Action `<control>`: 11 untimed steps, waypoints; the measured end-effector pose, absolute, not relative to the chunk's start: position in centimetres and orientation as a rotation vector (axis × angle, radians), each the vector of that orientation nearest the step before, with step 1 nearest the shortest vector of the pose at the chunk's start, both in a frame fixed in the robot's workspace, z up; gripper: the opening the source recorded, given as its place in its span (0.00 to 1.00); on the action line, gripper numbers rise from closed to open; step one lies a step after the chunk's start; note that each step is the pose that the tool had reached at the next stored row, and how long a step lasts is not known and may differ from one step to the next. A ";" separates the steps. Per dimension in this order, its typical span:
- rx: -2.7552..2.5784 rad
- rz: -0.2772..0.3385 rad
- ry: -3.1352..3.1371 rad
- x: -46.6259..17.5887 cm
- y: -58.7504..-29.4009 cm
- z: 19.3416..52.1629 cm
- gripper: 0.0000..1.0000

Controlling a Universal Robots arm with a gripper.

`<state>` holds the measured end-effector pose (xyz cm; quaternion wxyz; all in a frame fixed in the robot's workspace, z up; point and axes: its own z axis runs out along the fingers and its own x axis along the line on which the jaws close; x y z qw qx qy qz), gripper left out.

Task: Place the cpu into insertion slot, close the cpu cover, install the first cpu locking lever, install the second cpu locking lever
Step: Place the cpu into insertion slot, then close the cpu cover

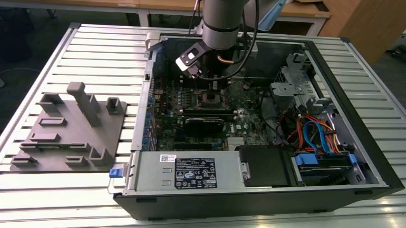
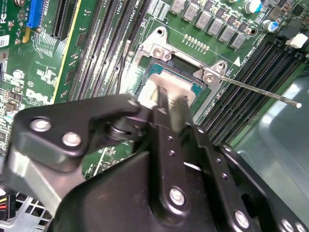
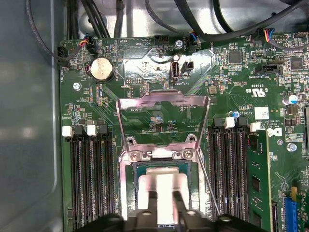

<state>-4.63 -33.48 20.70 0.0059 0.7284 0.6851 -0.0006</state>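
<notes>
Deep green with fine white print on the flat circuit board (image 3: 231, 82). Dull silver on the small square metal-topped cpu (image 3: 163, 181) and on the thin metal cover frame (image 3: 164, 100). Matte black on the jointed metal gripper (image 3: 164, 195). Black with white end clips on the long memory slots (image 3: 89, 179). Bright blue on the narrow plastic card slot (image 3: 290, 215).

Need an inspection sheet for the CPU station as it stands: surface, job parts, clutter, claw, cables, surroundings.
Surface: slatted metal table, open PC case on it.
Job's things: cpu in the slot; cover raised open; a lever unlatched, sticking out.
Clutter: grey fixture plate at the exterior view's left of the case.
Grippers: claw just above or on the cpu.
Cables: blue and orange cables inside the case, away from the slot.
Surroundings: wooden desks behind the table.
</notes>
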 end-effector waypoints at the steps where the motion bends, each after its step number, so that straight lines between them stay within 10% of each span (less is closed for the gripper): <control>1: 2.280 -0.002 2.144 -4.6 -33.5 20.7 0.23; 11: 2.281 -0.005 2.146 -4.6 -33.5 20.7 0.10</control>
